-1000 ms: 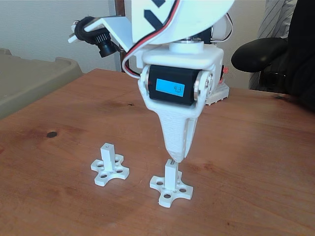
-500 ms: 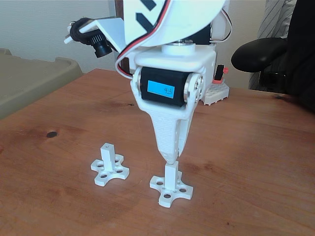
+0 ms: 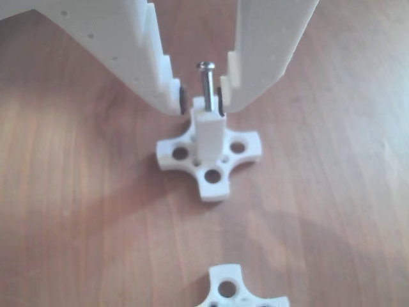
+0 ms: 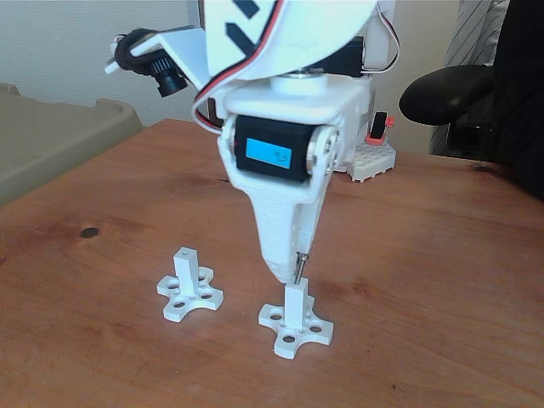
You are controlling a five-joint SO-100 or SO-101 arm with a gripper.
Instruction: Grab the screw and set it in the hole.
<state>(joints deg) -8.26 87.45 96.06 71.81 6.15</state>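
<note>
The arm reaches down from above, its wrist with the blue-lit servo facing the fixed camera. The end effector (image 4: 287, 274) points straight down over the counter's (image 4: 442, 280) middle. In the other view the end effector (image 3: 201, 102) has its jaws slightly apart, fingertips (image 3: 169, 96) level and tapered.

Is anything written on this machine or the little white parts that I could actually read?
Blue label on the black motor: dark marks, too blurred to read.
Black shapes on the white arm cover: cut off, not readable as letters.
White posts, screw, gripper: no text.
</note>
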